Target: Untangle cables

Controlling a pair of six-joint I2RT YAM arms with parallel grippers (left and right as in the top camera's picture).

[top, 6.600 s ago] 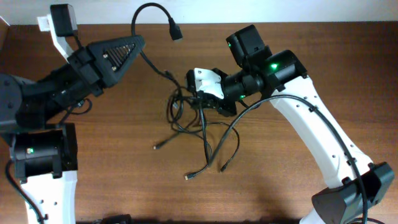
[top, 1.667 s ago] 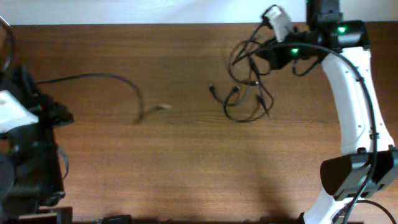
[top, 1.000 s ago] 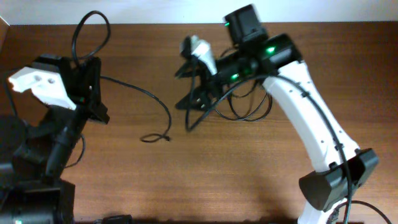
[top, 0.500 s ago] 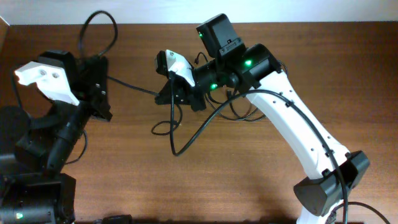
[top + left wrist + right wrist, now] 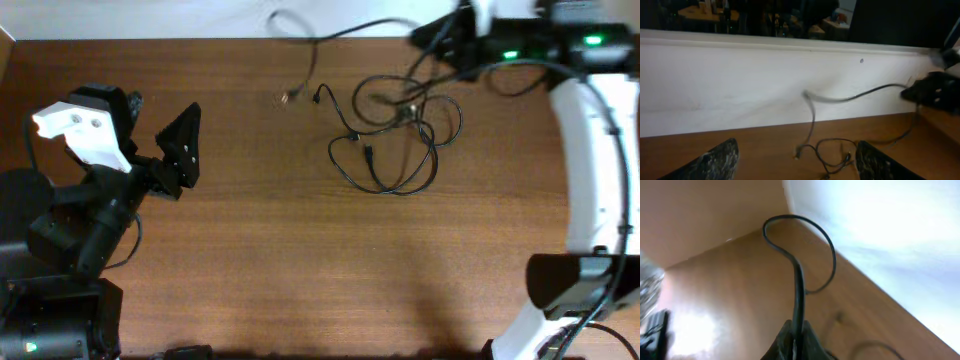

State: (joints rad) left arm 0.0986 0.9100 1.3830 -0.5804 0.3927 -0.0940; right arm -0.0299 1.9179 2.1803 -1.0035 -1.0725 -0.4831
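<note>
A tangle of thin black cables (image 5: 395, 135) lies on the brown table toward the back right, also seen in the left wrist view as the cables (image 5: 832, 150). One black cable (image 5: 345, 28) runs from my right gripper along the back edge, loops at the left and drops to a plug (image 5: 290, 97). My right gripper (image 5: 435, 35) is at the back right, shut on that cable (image 5: 800, 275), which is pinched between its fingertips (image 5: 796, 342). My left gripper (image 5: 150, 130) hovers over the left side, open, with nothing between its fingers (image 5: 715, 160).
A white wall (image 5: 740, 85) runs along the table's back edge (image 5: 200, 40). The right arm's white links (image 5: 590, 150) cross the right side of the table. The left arm's base (image 5: 60, 250) fills the front left.
The left gripper has opened and let go of the cable. The right arm has swung from the middle to the back right, pulling the held cable with it.
</note>
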